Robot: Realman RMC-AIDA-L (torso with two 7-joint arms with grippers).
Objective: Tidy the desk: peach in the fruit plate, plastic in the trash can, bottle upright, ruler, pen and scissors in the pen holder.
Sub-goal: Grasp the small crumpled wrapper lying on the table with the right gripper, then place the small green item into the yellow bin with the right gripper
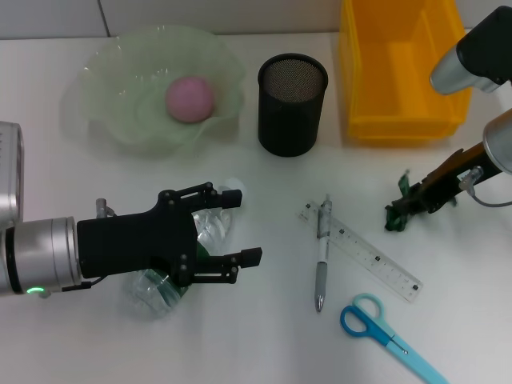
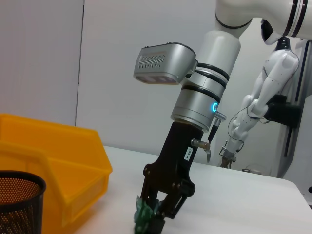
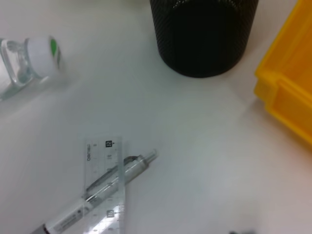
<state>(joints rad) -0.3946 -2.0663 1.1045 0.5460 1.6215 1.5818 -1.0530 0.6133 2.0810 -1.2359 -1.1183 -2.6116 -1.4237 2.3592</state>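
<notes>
A clear plastic bottle (image 1: 152,290) lies on its side on the white table; its white-and-green cap shows in the right wrist view (image 3: 43,51). My left gripper (image 1: 240,226) is open, held above the bottle. My right gripper (image 1: 400,210) is low over the table at the right, closing on a crumpled green plastic piece (image 2: 144,218). The pink peach (image 1: 190,98) sits in the green fruit plate (image 1: 104,80). The pen (image 1: 322,258) lies across the clear ruler (image 1: 364,252). Blue scissors (image 1: 382,328) lie at the front.
The black mesh pen holder (image 1: 292,104) stands at the back middle and shows in the right wrist view (image 3: 202,34). The yellow bin (image 1: 400,64) stands at the back right, next to the holder. The right arm's body rises over the bin's right side.
</notes>
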